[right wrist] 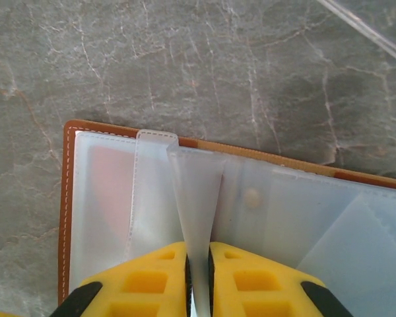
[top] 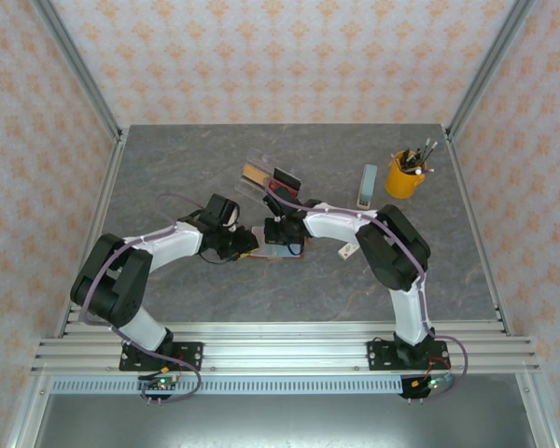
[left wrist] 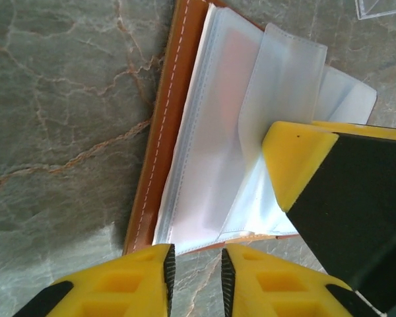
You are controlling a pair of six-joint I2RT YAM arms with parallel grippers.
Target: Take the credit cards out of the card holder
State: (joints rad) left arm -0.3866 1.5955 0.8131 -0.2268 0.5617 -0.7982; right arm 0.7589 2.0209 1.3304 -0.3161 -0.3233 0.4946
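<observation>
The card holder [top: 282,248] lies open on the table, brown leather [left wrist: 165,132] with frosted plastic sleeves inside. My right gripper [right wrist: 198,254] is shut on one sleeve [right wrist: 197,191], pinching it upright above the others. A faint reddish card [right wrist: 109,191] shows through the leftmost pocket. My left gripper [left wrist: 196,261] is open just off the holder's edge, with bare table between its fingers. The right gripper's yellow finger [left wrist: 297,158] rests over the sleeves. In the top view both grippers meet over the holder, left gripper [top: 247,245] and right gripper [top: 278,233]. A tan card [top: 254,174] and a dark card [top: 285,179] rest in the tray behind.
A clear acrylic tray [top: 261,161] stands behind the holder; its corner [right wrist: 376,26] is close. A yellow cup of pens [top: 406,175] and a blue-grey block [top: 367,185] sit at the back right. A small white tag [top: 347,252] lies under the right arm.
</observation>
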